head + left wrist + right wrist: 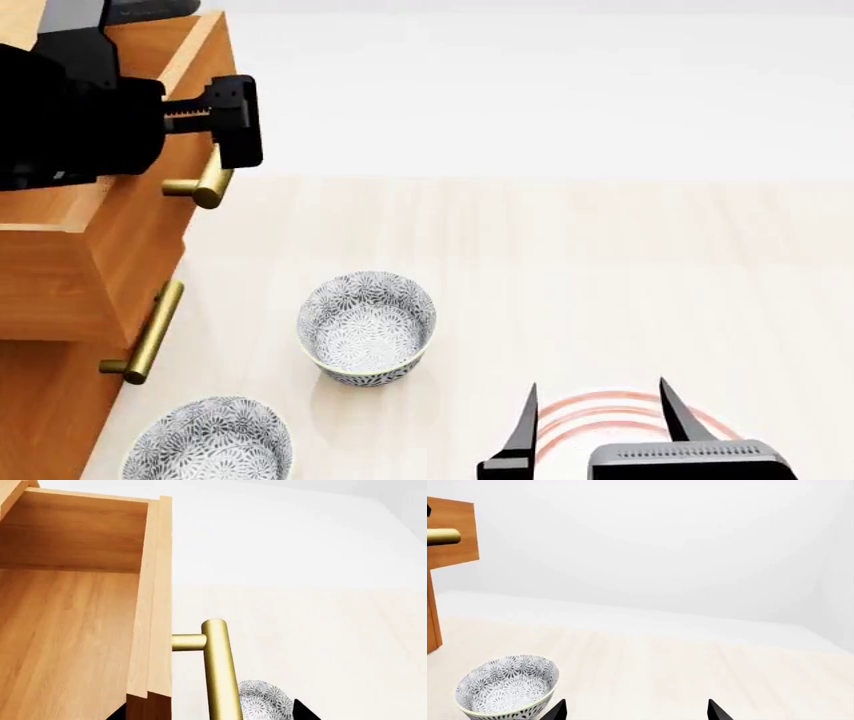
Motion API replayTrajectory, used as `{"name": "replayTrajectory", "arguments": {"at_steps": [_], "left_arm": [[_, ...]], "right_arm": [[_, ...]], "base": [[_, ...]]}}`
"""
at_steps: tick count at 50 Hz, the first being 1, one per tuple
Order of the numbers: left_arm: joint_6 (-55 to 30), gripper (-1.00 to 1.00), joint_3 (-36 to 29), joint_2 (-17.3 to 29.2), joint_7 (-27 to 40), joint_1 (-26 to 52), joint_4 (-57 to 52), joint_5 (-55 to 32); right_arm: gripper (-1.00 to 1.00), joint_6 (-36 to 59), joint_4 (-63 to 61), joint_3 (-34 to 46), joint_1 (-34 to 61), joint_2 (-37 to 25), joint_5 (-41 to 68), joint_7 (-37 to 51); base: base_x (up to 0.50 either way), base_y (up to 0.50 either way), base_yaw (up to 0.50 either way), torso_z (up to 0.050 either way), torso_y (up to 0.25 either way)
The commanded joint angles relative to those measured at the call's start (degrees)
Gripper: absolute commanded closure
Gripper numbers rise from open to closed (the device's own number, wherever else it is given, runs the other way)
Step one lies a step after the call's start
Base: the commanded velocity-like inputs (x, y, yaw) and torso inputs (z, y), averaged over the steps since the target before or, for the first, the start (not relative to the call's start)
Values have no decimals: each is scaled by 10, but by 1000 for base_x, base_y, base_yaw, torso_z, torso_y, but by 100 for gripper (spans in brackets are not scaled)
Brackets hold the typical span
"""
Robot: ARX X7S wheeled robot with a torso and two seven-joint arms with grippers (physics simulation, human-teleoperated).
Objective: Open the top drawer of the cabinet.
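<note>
The top drawer (127,215) is sitting at the top of the cabinet (47,400), far over on my left side. It is already sticking out past the drawer under it, and in my left wrist view I am looking down into its open wooden box. Its brass handle (200,187) is a long bar running flat across the drawer front, side to side.

My left gripper (238,120) is hanging right above that handle, very near it. I am seeing two black fingers there, but I cannot tell how wide my left fingers are or if they are holding the bar. My left arm is much the nearer one.

My right gripper (598,425) is waiting low down, well apart from the cabinet. Its fingers are spread wide and holding nothing.

Two flowery bowls (367,328) are resting on the pale counter (641,260) between my arms. I think pulling more means going straight away from the cabinet front.
</note>
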State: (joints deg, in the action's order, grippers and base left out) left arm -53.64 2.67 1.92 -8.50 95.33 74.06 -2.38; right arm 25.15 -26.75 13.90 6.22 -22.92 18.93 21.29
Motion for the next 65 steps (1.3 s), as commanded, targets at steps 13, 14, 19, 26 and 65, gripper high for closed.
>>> {"name": "replayTrajectory", "arguments": {"at_steps": [13, 14, 19, 26, 65], "left_arm": [[-14, -100, -63, -18, 11, -30, -31, -141], [-15, -100, -73, -18, 16, -32, -34, -154], [-5, -100, -141, -18, 32, -32, -25, -239], [11, -100, -218, -19, 44, -33, -15, -334], [-10, -100, -333, -18, 124, -73, -107, -572]], "right_arm": [[-100, -9, 7, -3, -5, -5, 4, -1], [-100, -10, 9, -2, -5, -5, 3, -1], [-100, -11, 13, -1, -3, -5, 3, -2], [-100, -17, 24, -2, -2, -5, 5, -5], [-100, -20, 19, 0, -9, -13, 9, -3]], "base": [[0, 0, 0, 0, 0], [0, 0, 0, 0, 0], [0, 0, 0, 0, 0], [0, 0, -1, 0, 0], [-3, 0, -1, 0, 0]]}}
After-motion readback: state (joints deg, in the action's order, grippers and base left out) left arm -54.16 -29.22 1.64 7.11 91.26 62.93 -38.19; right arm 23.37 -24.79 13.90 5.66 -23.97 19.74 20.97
